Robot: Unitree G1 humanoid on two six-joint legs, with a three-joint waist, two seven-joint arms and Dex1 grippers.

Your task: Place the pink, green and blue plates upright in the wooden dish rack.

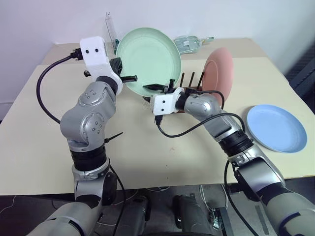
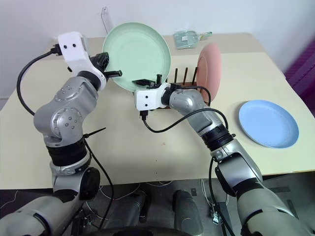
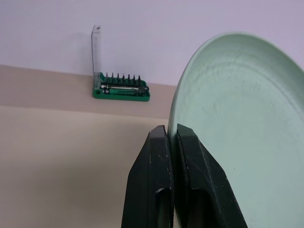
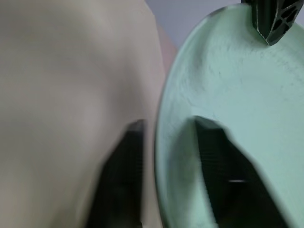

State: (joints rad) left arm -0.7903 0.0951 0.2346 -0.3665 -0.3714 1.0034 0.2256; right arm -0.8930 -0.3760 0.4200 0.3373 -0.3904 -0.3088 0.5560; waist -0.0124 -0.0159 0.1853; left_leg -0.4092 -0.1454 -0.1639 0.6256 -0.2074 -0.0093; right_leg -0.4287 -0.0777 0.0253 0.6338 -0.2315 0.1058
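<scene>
On beige table [image 1: 147, 162] against white wall [image 1: 49, 19], green tool holder [image 3: 121, 89].

**Silver arms, white wrists, black claws**

Both arms are built of rounded silver-grey segments dotted with small screws and joined by black ribbed collars. Each wrist carries a white boxy housing fed by a looping black cable, ending in black two-fingered claws.

Green bit holder [image 3: 121, 90] and dustpan [image 1: 189, 43] on beige table [image 1: 147, 157]
</scene>
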